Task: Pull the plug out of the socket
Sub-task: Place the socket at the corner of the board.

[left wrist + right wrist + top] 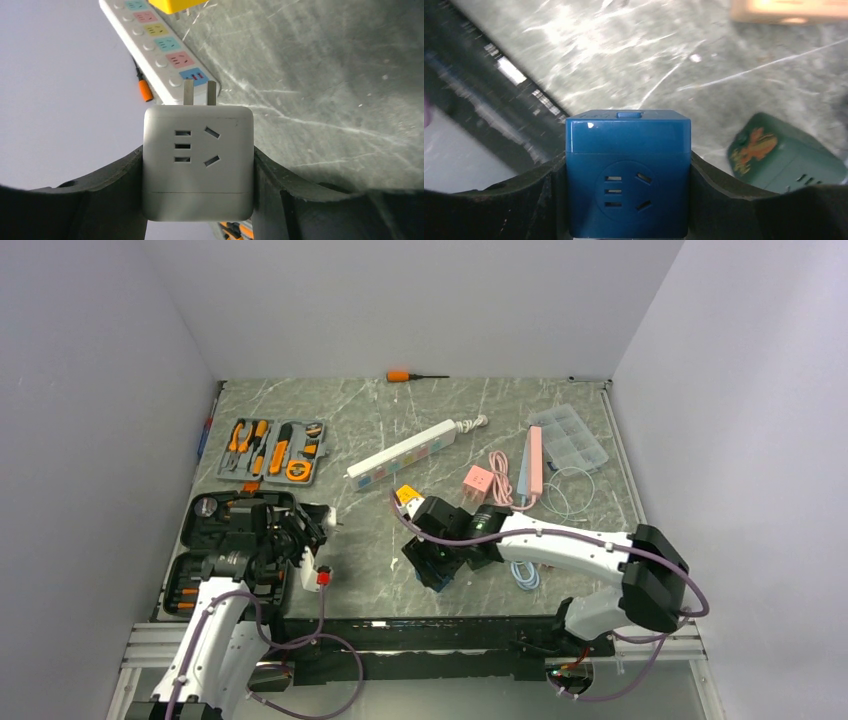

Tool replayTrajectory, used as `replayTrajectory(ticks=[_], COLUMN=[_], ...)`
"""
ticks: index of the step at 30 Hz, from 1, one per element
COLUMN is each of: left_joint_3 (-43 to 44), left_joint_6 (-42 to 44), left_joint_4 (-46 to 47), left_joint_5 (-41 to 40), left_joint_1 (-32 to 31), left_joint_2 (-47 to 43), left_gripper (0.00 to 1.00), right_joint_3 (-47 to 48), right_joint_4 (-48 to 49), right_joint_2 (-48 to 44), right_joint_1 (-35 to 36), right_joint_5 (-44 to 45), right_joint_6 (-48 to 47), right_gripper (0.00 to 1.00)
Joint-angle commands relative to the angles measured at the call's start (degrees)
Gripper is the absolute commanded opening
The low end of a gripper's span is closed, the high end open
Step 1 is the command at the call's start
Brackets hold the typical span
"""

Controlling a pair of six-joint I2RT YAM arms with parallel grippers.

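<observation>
Between the fingers of the left gripper [197, 156] a white plug block [197, 195] is clamped on its two side faces, so the jaws are closed only as far as the block's width. Its two metal prongs [200, 93] are bare and point away from the wrist, with nothing touching them. Socket holes are seen on its upper face. In the overhead view this gripper is held over the front left of the table [380, 580], beside an open black tool case [215, 530].

The right gripper [628, 172] is closed in the same way on a blue cube socket [628, 150], its fingers pressed against the cube's left and right sides. A socket face and a small button on the top edge are shown to the wrist camera. From above, this gripper is seen near the middle front of the table, well apart from the left one, so plug and socket are separated.

Just beside the blue cube a dark green cube [784, 162] is seen on the marble surface. Farther back, a yellow block [405, 496], a pink cube [478, 480] and a long white power strip [405, 450] with coloured outlets are laid out. A pink strip [535, 460] and a clear compartment box [570, 435] are placed towards the right rear, and a grey tray of orange-handled tools [272, 450] towards the left rear. An orange screwdriver [400, 375] is lying against the back wall.
</observation>
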Motion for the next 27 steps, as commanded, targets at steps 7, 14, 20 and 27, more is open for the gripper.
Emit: replayTrajectory(ticks=[7,14,20,27], left_joint_3=[-3.33,-4.83,-5.53,-6.1], left_joint_6=[30.62,29.76,28.19,23.98], left_joint_4=[-2.45,2.97,9.89,15.9], left_joint_5=[1.85,1.99,2.46,2.61], left_joint_1=[-5.28,-16.28,-26.58,-33.23], left_joint_2=[3.68,9.14,14.23,19.42], left_gripper=[0.02,0.04,0.02,0.06], right_joint_3=[-7.75,-13.61,-14.85,-12.13], right_joint_4=[17.24,20.3,20.93,20.99], right_joint_2=[5.19,3.18,1.17,-2.57], right_joint_1=[-3.37,-7.19,-8.85,-9.22], right_joint_5=[19.75,24.23,22.81,21.6], right_joint_6=[6.4,10.73,11.85,11.45], right_gripper=[0.0,0.0,0.52,0.9])
